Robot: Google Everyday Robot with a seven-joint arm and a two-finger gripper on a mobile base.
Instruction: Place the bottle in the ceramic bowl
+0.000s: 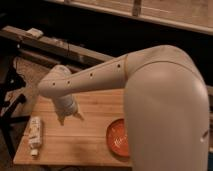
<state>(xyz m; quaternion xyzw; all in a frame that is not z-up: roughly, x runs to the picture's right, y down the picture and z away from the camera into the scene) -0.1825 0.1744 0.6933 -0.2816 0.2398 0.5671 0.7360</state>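
The small cream bottle (35,134) lies on its side near the left edge of the wooden table (85,145), cap toward the front. The red-orange ceramic bowl (118,137) sits on the table's right side, and my arm hides its right part. My gripper (71,118) hangs over the table's left-middle, up and to the right of the bottle and well left of the bowl. Its fingers are apart and hold nothing.
My bulky white arm fills the right of the view and covers the table's right end. A dark shelf or rail (55,47) runs behind the table. Dark stand legs and cables (12,100) are on the floor to the left.
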